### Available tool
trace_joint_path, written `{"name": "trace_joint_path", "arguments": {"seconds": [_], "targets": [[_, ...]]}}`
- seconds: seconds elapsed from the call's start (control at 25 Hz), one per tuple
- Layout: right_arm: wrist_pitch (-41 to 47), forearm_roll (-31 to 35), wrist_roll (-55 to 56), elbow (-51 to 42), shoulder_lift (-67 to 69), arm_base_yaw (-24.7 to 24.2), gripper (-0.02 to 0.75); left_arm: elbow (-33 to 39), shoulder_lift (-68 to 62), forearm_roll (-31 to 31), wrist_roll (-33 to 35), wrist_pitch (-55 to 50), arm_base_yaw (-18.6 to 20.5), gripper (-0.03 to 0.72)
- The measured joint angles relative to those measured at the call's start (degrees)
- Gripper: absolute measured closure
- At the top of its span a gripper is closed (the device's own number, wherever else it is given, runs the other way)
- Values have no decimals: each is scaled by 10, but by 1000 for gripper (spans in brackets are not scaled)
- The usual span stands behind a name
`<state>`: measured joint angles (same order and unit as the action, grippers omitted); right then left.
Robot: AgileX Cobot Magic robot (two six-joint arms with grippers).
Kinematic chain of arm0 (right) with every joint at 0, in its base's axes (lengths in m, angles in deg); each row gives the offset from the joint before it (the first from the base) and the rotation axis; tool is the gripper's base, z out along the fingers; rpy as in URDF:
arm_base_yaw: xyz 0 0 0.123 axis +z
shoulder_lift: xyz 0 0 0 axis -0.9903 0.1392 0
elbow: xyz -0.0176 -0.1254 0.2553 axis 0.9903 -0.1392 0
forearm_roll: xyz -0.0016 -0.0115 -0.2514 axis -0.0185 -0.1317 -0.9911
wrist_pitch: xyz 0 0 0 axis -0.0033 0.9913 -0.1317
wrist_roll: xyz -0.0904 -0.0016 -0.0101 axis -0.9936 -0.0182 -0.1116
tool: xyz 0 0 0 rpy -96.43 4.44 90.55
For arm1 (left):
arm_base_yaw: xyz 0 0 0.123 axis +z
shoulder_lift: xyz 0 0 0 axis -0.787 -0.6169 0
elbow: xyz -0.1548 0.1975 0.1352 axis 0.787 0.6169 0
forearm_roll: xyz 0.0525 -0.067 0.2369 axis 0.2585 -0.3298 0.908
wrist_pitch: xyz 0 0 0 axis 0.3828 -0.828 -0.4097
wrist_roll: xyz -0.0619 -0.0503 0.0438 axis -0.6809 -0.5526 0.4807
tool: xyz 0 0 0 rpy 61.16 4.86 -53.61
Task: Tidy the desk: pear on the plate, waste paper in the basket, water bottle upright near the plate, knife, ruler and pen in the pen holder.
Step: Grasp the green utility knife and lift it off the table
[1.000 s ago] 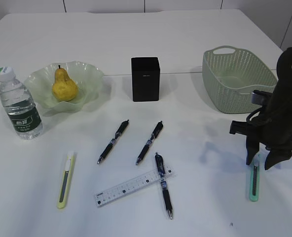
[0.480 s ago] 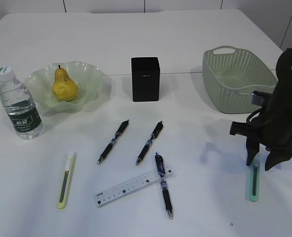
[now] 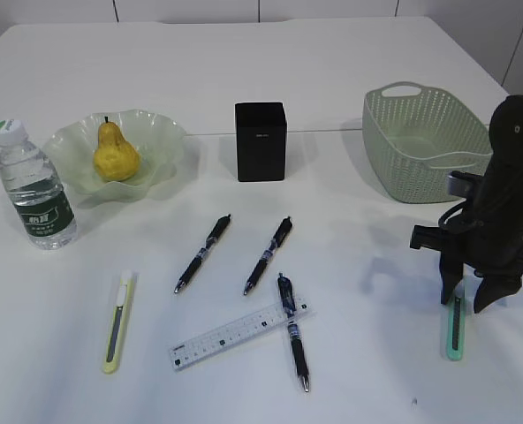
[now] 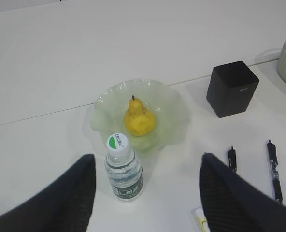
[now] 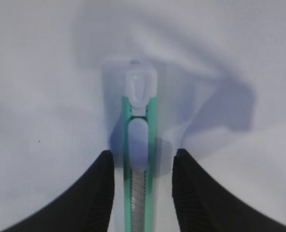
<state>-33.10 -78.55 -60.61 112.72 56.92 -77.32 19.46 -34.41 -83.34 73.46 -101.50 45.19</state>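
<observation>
The surface (image 3: pixel 350 62) is plain white with a smooth, matt finish. The plate (image 3: pixel 160 132) is pale green translucent material, glossy, with a ruffled rim. The pear (image 3: pixel 115 155) has dull yellow, faintly speckled skin. The water bottle (image 3: pixel 36 190) is clear ribbed plastic with a white cap and a dark green label. The pen holder (image 3: pixel 261 141) is matt black. The basket (image 3: pixel 425 146) is sage-green plastic moulded in a woven pattern. The ruler (image 3: pixel 240 333) is translucent whitish plastic. The right hand (image 3: pixel 473 300) has matt black fingers (image 5: pixel 97 193).
</observation>
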Motion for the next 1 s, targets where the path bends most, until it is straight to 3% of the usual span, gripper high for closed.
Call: {"name": "trace_joint_path", "arguments": {"seconds": [1.0], "targets": [[0, 0, 1, 1, 11, 0, 406, 0, 0, 0, 0, 0, 0, 214]]}}
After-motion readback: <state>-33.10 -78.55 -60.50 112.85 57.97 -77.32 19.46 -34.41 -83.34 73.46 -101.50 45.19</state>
